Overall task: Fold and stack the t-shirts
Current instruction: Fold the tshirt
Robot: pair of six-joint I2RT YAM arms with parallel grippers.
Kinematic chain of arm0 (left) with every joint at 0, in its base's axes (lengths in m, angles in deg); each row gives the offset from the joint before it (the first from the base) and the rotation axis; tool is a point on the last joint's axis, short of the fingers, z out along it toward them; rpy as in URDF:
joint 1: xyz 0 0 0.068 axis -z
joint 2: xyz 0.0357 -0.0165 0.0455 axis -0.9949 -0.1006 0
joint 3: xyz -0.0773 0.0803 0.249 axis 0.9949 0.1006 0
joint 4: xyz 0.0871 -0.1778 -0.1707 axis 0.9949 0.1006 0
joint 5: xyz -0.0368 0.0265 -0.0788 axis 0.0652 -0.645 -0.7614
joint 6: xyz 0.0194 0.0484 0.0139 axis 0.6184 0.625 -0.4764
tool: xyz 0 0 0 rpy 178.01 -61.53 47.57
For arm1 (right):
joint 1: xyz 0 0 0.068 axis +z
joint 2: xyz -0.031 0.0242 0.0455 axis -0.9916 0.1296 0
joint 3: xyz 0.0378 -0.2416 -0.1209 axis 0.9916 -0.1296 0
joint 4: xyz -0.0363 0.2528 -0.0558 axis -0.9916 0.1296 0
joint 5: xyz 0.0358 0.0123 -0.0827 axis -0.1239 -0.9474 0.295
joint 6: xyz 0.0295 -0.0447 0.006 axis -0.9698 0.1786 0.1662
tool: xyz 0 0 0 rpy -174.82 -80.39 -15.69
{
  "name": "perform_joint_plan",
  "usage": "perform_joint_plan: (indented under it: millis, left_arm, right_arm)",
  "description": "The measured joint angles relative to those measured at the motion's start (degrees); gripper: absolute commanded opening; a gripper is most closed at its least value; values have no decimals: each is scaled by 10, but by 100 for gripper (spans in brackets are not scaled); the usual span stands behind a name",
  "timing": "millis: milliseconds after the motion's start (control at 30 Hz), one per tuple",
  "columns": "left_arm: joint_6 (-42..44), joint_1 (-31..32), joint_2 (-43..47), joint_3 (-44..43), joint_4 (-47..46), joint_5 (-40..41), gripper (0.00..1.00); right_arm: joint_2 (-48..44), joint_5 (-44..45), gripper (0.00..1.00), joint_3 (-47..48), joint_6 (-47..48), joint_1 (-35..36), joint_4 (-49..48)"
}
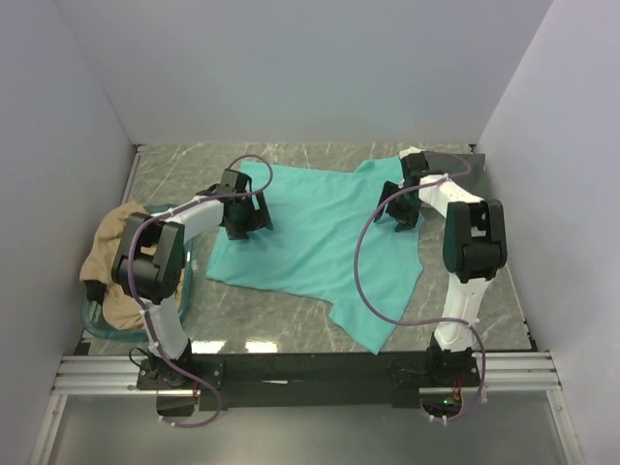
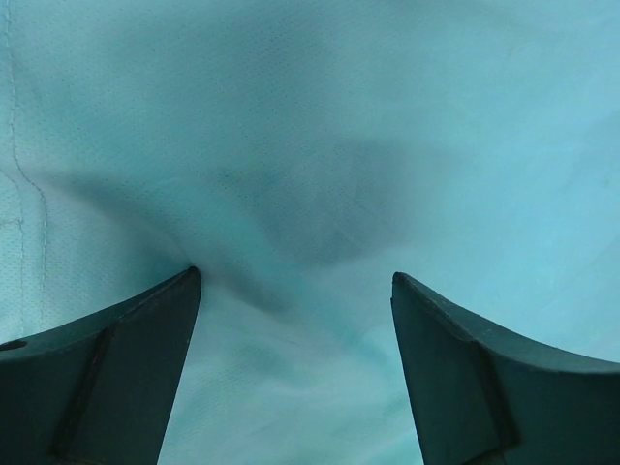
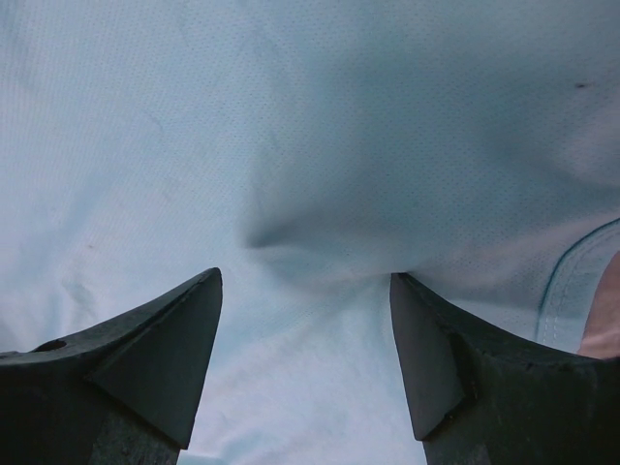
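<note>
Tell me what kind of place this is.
Probably a robot test cell, not a home: plain white walls box in a marble-patterned table, and robot arms are bolted to a metal rail.

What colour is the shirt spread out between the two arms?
The t-shirt is plain teal-green, with no pattern. It shows best in the top external view.

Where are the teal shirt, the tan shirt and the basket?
teal shirt (image 1: pixel 320 244): top view, middle of its body
tan shirt (image 1: pixel 105 254): top view, left of the heap
basket (image 1: pixel 105 330): top view, near rim
</note>
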Motion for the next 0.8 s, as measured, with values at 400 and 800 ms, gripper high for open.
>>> perform_joint_plan:
  millis: [400,800]
  left_arm:
    - [-17,2,-21,-30,8,-14,86]
    - [-49,33,115,14,33,39,82]
  right_arm:
    - [117,8,77,188,11,-10,73]
    - [136,-19,77,225,24,-11,81]
